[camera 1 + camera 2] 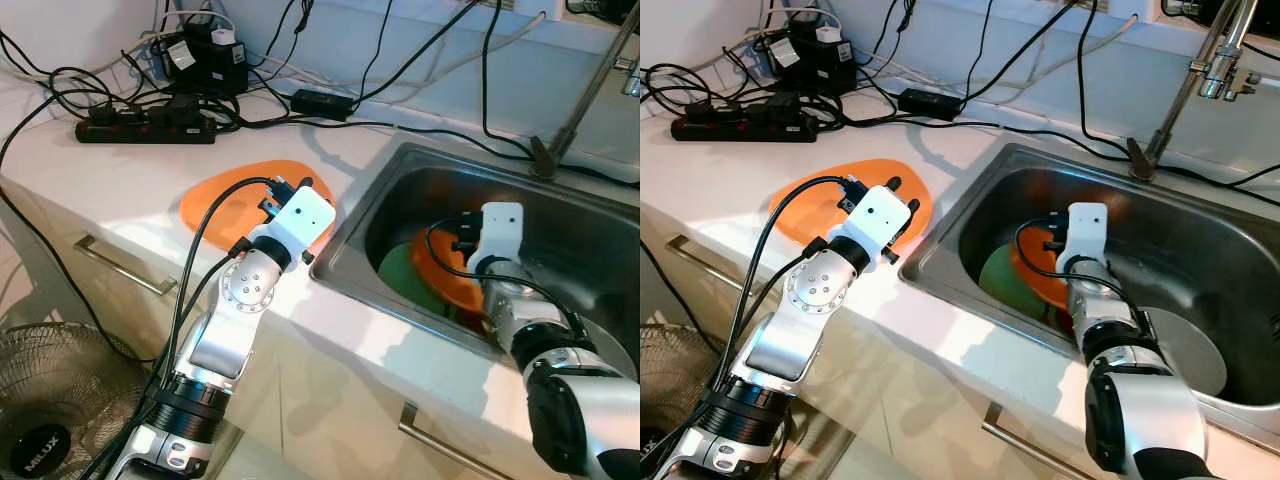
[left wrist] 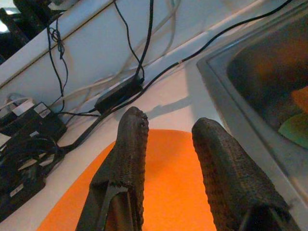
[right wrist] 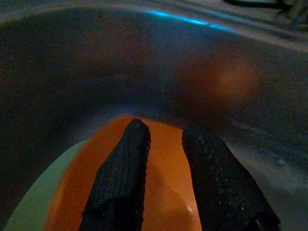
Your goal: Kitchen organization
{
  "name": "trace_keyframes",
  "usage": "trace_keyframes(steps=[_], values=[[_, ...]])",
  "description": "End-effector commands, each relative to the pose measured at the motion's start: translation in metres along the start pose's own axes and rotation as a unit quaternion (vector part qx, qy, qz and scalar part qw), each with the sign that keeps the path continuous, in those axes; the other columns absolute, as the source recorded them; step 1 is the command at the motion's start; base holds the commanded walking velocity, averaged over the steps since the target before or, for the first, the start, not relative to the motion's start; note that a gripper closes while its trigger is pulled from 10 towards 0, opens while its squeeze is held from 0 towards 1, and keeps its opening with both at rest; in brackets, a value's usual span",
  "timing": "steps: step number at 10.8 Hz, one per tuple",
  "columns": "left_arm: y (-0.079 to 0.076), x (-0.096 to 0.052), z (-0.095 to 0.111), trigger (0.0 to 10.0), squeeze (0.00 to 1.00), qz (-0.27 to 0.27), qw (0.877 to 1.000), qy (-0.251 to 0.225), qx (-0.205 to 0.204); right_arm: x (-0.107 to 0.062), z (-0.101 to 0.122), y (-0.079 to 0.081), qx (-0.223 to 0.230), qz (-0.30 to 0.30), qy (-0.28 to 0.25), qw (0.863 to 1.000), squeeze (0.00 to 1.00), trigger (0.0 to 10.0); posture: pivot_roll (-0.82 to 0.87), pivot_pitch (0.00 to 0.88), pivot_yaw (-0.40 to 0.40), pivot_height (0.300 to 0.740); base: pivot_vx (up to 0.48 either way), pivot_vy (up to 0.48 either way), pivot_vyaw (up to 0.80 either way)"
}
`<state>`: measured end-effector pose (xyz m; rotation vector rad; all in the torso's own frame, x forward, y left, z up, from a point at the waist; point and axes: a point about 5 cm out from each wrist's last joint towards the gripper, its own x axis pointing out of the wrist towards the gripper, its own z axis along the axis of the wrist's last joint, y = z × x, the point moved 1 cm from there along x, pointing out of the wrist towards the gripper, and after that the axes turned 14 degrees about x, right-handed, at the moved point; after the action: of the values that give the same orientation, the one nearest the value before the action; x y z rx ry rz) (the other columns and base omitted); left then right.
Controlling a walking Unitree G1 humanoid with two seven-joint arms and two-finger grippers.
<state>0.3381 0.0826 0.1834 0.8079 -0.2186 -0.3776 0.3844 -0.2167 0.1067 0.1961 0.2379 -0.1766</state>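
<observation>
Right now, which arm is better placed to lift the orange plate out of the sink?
The right. The right gripper is down in the sink, fingers open over the orange plate. The left gripper hovers above the orange plate on the counter.

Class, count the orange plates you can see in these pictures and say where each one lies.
2. One orange plate lies flat on the counter left of the sink, under the left gripper. The other is in the sink, on a green plate, beneath the right gripper. More may be hidden.
</observation>
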Motion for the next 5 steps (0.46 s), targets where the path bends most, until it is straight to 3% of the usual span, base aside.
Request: trace_keyframes(steps=[1, 3, 5], values=[[0.002, -0.001, 0.003, 10.0, 0.0, 0.006, 1.0, -0.004, -0.003, 0.001, 0.009, -0.002, -0.002, -0.005, -0.015, 1.0, 0.0, 10.0, 0.26, 0.0, -0.048, 0.74, 0.0, 0.0, 0.0], [0.006, -0.003, 0.001, 10.0, 0.0, 0.015, 1.0, -0.004, 0.003, 0.002, 0.03, 0.02, 0.021, 0.05, -0.066, 0.996, 0.0, 10.0, 0.25, 0.002, -0.041, 0.74, 0.0, 0.0, 0.0], [0.018, -0.017, -0.006, 10.0, 0.0, -0.001, 0.997, -0.02, 0.081, -0.001, 0.041, 0.051, 0.063, 0.127, -0.096, 0.985, 0.0, 10.0, 0.26, 0.01, -0.041, 0.74, 0.0, 0.0, 0.0]])
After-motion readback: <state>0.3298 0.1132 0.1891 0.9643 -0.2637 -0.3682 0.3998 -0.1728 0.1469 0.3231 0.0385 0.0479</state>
